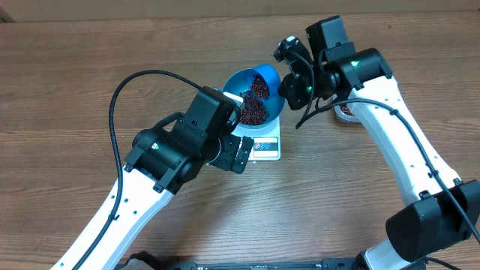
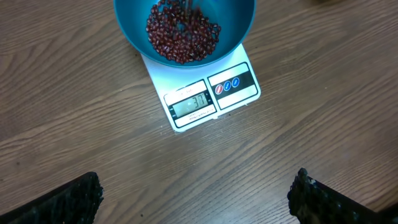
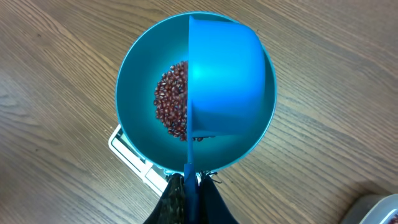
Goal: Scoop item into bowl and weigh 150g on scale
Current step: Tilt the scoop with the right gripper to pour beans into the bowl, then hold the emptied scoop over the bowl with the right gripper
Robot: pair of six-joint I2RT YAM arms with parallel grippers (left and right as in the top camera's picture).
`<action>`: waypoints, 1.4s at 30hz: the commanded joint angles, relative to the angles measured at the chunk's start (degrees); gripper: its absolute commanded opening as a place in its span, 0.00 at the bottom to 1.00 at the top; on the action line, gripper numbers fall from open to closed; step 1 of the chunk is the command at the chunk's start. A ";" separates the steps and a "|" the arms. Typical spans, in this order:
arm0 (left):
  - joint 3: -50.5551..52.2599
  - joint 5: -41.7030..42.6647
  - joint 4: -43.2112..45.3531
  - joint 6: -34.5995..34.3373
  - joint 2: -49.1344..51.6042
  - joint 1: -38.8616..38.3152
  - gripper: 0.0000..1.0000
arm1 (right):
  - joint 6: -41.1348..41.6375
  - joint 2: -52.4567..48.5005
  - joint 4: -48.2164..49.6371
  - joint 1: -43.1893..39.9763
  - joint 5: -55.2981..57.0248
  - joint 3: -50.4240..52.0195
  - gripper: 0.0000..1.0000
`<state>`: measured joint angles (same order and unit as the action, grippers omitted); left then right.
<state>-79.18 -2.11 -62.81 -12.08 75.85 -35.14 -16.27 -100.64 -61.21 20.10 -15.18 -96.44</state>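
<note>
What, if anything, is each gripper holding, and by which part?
The right gripper clamps the small blue plastic scoop by the end of its handle; the open left gripper holds nothing.

Likely a robotics lab. A white left arm (image 1: 112,214) and right arm (image 1: 397,150) (black cables (image 1: 111,112) trailing) flank a wood-grain worktop (image 1: 60,97).

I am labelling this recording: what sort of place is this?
Likely a robot lab bench, not a kitchen: two robot arms work over a wood-grain table, where a blue bowl of red-brown beans sits on a white kitchen scale.
</note>
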 commanded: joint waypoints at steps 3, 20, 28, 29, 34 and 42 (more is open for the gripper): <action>-0.15 0.22 0.02 -0.61 -0.22 0.35 1.00 | 0.46 2.93 0.52 1.44 2.78 -1.95 0.04; -0.15 0.22 0.02 -0.59 -0.22 0.35 1.00 | 1.33 2.93 0.46 3.96 7.87 -1.95 0.04; -0.15 0.22 0.02 -0.61 -0.22 0.35 1.00 | 1.36 3.41 0.46 3.96 7.87 -1.95 0.04; -0.15 0.22 0.02 -0.61 -0.22 0.35 1.00 | 1.53 3.48 0.46 3.96 7.89 -1.95 0.04; -0.15 0.22 0.02 -0.61 -0.22 0.35 1.00 | 1.53 3.89 0.46 3.98 7.89 -1.95 0.04; -0.15 0.22 0.02 -0.61 -0.22 0.35 1.00 | 1.53 3.89 0.48 5.25 10.69 -1.95 0.04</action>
<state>-79.18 -2.11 -62.81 -12.08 75.85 -35.14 -15.03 -99.20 -61.19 24.01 -7.05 -96.44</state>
